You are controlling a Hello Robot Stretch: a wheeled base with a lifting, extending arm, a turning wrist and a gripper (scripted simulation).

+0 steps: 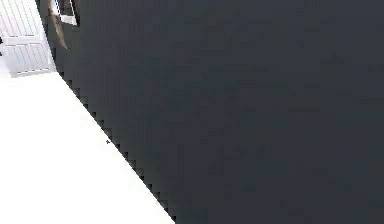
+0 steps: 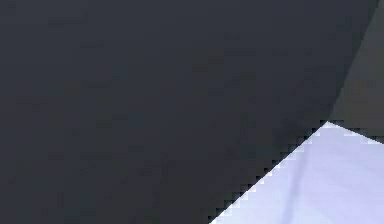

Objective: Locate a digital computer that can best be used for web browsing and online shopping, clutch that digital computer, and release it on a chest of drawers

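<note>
White floor (image 1: 50, 160) spreads across the lower left of the forward view, nearest the camera. It narrows to a wedge where it meets a dark charcoal wall (image 1: 240, 100) along a seam that slants from the upper left down to the bottom edge near the middle. That wall takes up the whole right side and most of the top of the view, plain in tone. At the far end of the floor, in the top left corner, stands a white panelled door (image 1: 22, 45). Just right of the door, high on the dark wall, hangs a small framed picture (image 1: 67, 10), cut off by the top edge. Under it sits a small brownish shape (image 1: 60, 36), too small to tell what it is. In the arm side view, pale floor (image 2: 320, 185) fills the lower right corner as a triangle. A dark wall (image 2: 150, 90) covers the rest, its foot slanting from the bottom edge up toward the right. At the right edge a second wall face (image 2: 368, 80), a shade lighter grey, meets the dark one at a corner above the floor's far tip. Where the digital computer lies cannot be told from either view, and the gripper's state cannot be told.
</note>
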